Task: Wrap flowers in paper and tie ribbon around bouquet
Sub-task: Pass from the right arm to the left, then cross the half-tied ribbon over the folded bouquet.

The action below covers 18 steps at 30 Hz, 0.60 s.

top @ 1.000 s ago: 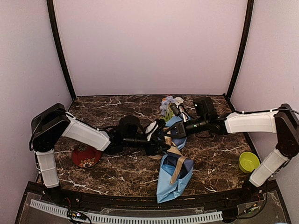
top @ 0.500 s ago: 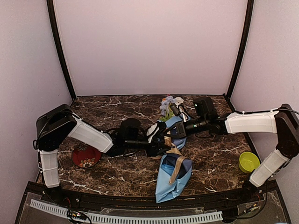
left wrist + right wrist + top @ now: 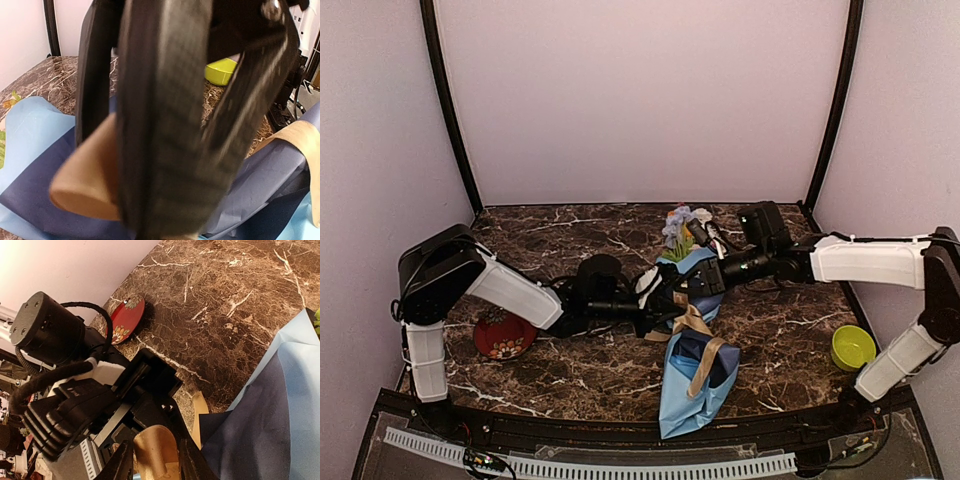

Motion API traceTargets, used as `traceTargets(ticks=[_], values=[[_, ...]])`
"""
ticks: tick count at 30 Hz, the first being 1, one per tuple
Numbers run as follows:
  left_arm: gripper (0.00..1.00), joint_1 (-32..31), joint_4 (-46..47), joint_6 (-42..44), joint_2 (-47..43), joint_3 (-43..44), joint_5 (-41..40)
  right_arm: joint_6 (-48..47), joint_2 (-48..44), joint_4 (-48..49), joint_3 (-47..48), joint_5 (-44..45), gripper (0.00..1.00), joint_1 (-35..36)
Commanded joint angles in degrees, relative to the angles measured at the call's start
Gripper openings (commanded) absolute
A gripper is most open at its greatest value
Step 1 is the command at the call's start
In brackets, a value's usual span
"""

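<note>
Soft even light; the right tool (image 3: 135, 150) looms blurred, out of focus.

Left-wrist view: blurred pincer fingers (image 3: 160, 125) hide most of ribbon (image 3: 85, 190); right-wrist view: ribbon cut at bottom edge.

Lab test booth, plain pale walls (image 3: 640, 100), black corner posts (image 3: 448, 110), marble-look table (image 3: 570, 375), slotted cable duct (image 3: 620, 466)

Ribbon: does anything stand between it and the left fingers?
Nothing visible does. The left fingers are shut on the ribbon itself, above the paper. The right fingers stand apart on either side of the same fold.
</note>
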Motion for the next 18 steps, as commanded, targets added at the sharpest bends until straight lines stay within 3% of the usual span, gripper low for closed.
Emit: traceTargets(ticks=[1,11,18], values=[[0.0,-0.65,2.56,1.88,-1.71,-1.58,0.66,-0.87,-3.92,-3.32,0.32,-1.89,0.3,-1.6],[0.0,-1.64,7.5,4.06,-3.05,-5.52,-1.0,5.06,-3.67,-3.87,-4.61,-4.04,0.12,-2.81],[0.0,-2.57,8.9,7.54,-4.37,-6.48,-3.47,-1.23,2.24,-14.04,2.09,1.17,0.09,-3.72]])
